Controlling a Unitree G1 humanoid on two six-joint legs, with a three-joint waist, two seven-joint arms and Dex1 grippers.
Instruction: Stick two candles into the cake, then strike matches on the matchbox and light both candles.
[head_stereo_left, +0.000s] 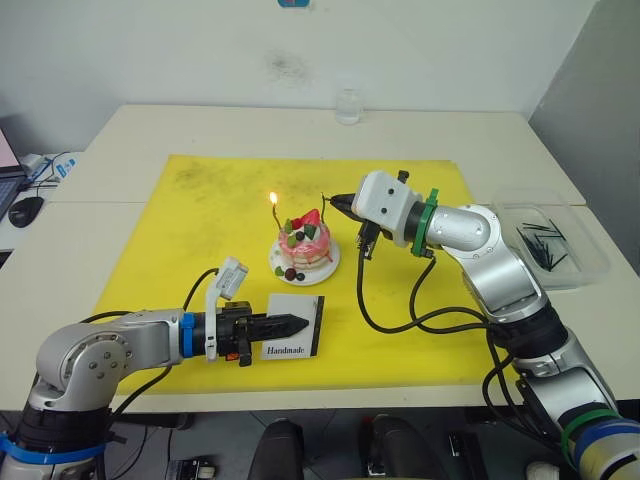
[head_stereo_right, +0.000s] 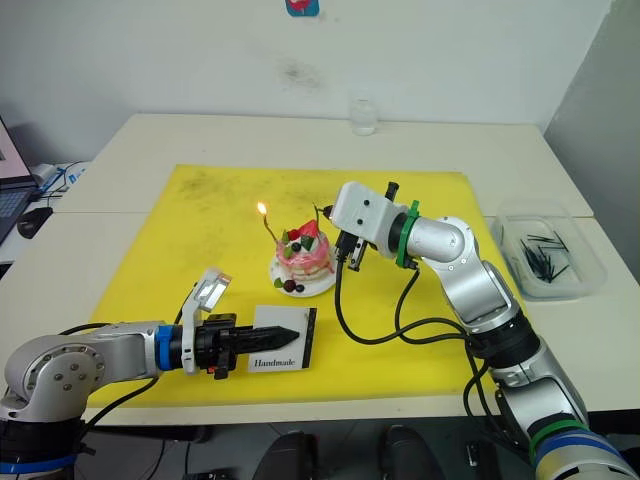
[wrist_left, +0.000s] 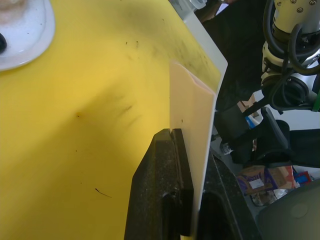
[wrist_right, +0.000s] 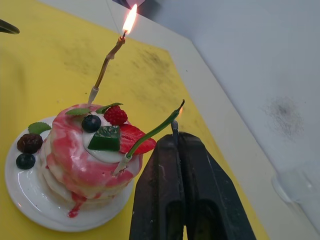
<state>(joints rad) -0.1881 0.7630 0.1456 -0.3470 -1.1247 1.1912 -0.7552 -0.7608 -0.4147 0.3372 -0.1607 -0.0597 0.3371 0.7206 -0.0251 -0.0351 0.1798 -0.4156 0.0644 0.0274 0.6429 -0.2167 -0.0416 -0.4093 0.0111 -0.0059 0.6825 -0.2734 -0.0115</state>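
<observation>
Sitting mid-mat on the yellow mat (head_stereo_left: 200, 230), the cake (head_stereo_left: 304, 247) on its white plate, carrying both candles: the pinkish candle (wrist_right: 106, 65) burning, the green candle (wrist_right: 150, 134) leaning toward the right gripper (wrist_right: 174, 134). Pinching a match (wrist_right: 174, 128) between closed fingers there, its tip just beside the green wick. Clamping the matchbox (head_stereo_left: 294, 326) upright, the left gripper (head_stereo_left: 290, 323), near the cake.
</observation>
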